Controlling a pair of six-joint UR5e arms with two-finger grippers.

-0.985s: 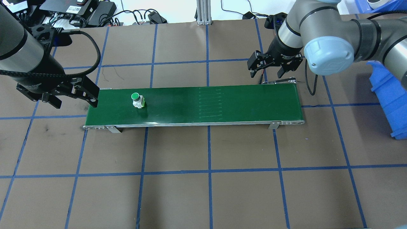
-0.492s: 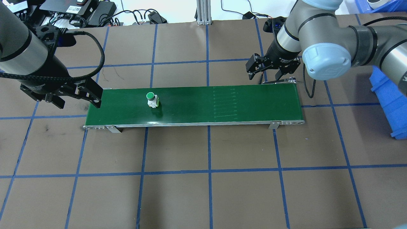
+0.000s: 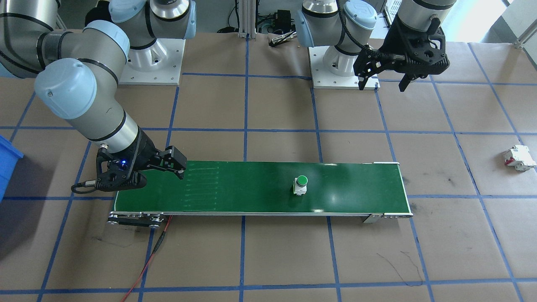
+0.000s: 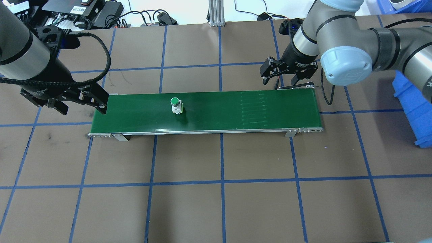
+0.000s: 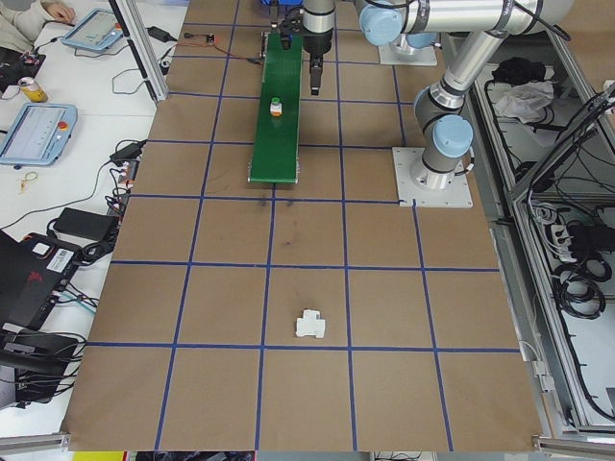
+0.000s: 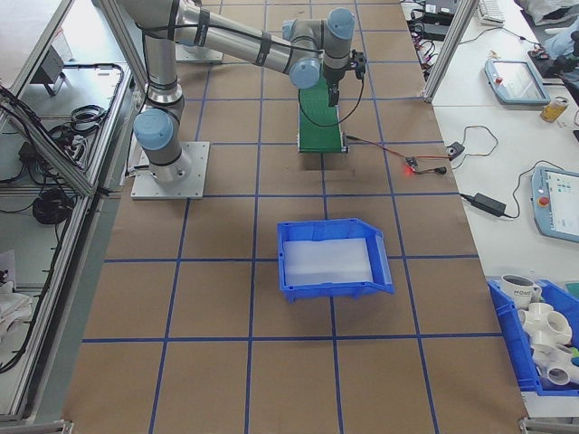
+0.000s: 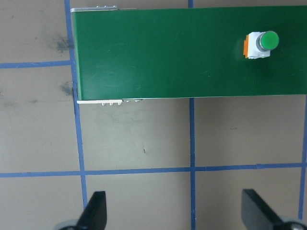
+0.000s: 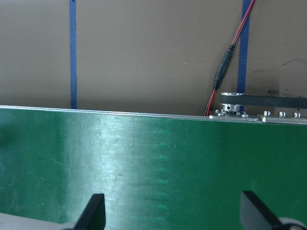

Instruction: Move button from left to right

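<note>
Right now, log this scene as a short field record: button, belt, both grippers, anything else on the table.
button: the button stands upright on the belt, green cap up, left of the belt's middle in the overhead view
belt: green conveyor belt, carrying only the button
left gripper: left gripper open, empty, beside the belt's left end
right gripper: right gripper open, empty, at the far edge near the belt's right end
other: white circuit breaker on the paper; blue bin off to the robot's right

Brown table (image 4: 219, 209) with blue grid, green conveyor (image 4: 216, 116), blue bin (image 6: 330, 258), white breaker (image 3: 519, 157)
</note>
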